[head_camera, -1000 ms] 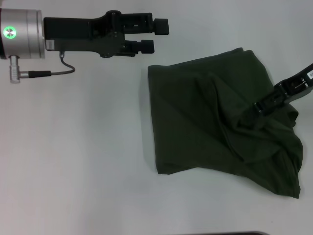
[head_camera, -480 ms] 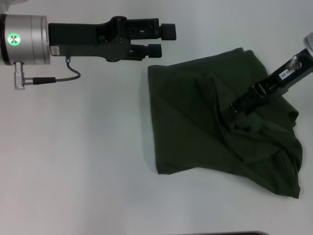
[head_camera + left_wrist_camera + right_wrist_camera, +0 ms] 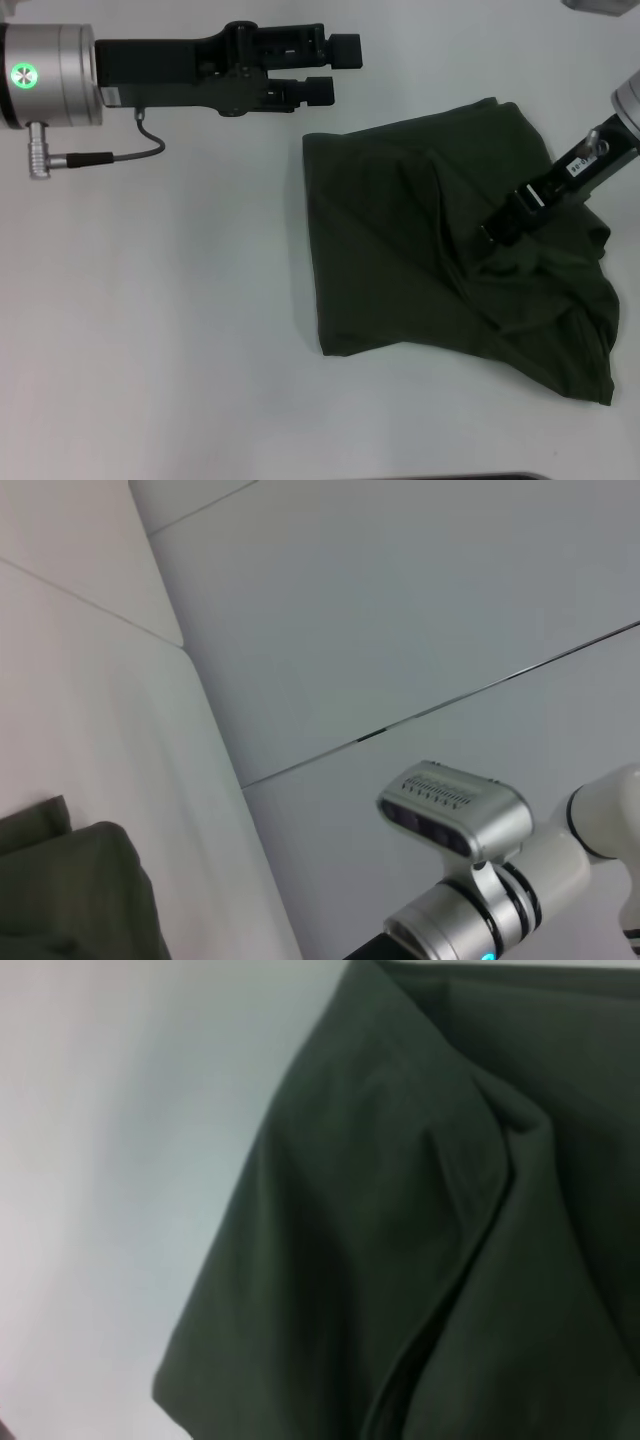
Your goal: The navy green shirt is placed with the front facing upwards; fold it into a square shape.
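Observation:
The navy green shirt lies folded into a rough, rumpled square on the white table, its printed front hidden. A ridge of cloth runs diagonally across it. My right gripper reaches in from the right edge and sits over the shirt's right half, at that ridge. My left gripper hovers open and empty just beyond the shirt's far left corner, clear of the cloth. The right wrist view shows the shirt close up with a fold crease. In the left wrist view a corner of the shirt shows.
Bare white table surrounds the shirt on the left and front. The left arm's silver wrist and its cable hang over the far left. The left wrist view shows the right arm against a pale wall.
My left gripper has shifted right, closer to the shirt's far left corner. The right gripper slid left over the shirt, then drew back slightly right. The cloth looks unchanged.

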You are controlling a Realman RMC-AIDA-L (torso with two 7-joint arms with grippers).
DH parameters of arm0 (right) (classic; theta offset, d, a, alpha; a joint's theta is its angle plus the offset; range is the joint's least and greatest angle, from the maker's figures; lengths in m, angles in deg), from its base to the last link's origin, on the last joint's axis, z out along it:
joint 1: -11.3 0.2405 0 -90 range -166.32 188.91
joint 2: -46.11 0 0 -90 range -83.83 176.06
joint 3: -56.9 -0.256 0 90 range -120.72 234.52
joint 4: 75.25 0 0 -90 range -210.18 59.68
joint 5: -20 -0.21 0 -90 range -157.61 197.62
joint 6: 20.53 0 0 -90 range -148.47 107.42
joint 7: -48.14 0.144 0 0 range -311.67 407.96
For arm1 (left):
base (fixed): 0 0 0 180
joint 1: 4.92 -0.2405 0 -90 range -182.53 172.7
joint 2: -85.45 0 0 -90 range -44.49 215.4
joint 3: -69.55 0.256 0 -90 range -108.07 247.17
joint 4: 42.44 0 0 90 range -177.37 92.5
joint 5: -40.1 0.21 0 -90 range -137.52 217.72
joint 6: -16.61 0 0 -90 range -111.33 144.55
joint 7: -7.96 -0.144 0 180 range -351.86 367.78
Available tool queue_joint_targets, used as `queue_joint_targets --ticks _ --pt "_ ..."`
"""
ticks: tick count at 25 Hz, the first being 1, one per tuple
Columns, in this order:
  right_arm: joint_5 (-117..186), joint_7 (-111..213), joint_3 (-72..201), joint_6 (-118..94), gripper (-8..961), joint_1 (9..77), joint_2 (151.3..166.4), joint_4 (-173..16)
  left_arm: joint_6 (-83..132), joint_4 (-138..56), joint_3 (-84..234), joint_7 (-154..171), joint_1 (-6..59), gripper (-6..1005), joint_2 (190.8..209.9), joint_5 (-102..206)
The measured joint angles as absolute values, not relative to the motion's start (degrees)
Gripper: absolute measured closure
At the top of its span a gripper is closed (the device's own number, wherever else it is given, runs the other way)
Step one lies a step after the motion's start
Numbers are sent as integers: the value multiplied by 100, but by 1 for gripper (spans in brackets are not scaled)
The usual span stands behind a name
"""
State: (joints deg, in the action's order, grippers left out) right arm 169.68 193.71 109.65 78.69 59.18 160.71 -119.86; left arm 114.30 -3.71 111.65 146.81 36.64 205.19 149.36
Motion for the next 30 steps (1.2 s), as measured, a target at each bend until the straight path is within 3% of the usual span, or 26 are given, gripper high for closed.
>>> queue_joint_targets --ticks 3,7,14,19,30 --pt "17028 19378 10980 7862 326 5904 16056 -11987 11425 -375 11165 14669 3666 189 20518 14926" --pt "17048 19378 10994 7852 489 5888 16023 -11996 11391 -388 11165 14666 3647 189 20516 14926" --pt "17051 19529 10619 7946 777 5771 15795 -12439 11403 -390 11165 14629 3647 190 20515 14925" --pt "17055 19544 10431 7963 903 5714 15753 -12637 11402 -392 11164 14624 3647 190 20516 14909" --pt "17043 19544 10073 7701 880 5757 15753 -13029 11397 -395 11156 14608 3647 191 20501 14840"
